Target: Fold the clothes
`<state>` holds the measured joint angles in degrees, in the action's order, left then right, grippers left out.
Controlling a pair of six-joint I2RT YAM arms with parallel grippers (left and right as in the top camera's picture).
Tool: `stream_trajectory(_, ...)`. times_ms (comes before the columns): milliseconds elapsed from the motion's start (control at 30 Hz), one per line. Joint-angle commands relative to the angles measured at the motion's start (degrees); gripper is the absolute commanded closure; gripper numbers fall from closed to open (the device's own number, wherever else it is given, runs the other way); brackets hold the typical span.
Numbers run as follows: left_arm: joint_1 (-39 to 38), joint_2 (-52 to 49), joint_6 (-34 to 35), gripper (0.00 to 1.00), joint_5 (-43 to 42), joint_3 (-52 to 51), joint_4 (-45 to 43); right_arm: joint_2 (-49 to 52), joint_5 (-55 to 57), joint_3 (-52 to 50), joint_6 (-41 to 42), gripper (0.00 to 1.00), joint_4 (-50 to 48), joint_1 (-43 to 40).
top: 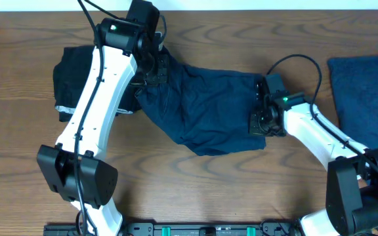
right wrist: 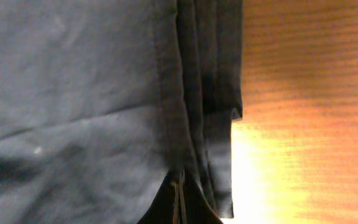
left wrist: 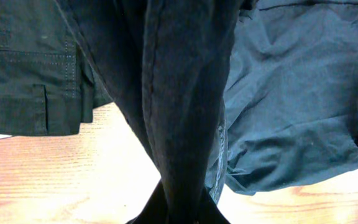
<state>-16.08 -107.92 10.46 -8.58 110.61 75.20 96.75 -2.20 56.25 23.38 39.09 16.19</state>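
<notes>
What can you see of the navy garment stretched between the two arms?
The navy garment is soft, woven-looking dark blue cloth with stitched seams and hems. It lies wrinkled and unfolded across the wooden table. The left tool is shut on its far left corner, the right tool shut but empty just above its hemmed right edge. Its lower edge bulges toward the near side.
</notes>
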Motion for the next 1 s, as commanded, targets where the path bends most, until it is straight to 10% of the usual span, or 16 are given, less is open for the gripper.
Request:
stream_trajectory(0, 0.00, 0.42, -0.31, 0.94, 0.28, 1.27, 0.26, 0.35, 2.27, -2.91, -0.74, 0.99, -3.04, -1.92)
stream_trajectory(967, -9.49, -5.66, 6.21, 0.94, -3.91, 3.48, -2.75, 0.35, 1.49, -9.57, 1.92, 0.99, -10.19, -1.86)
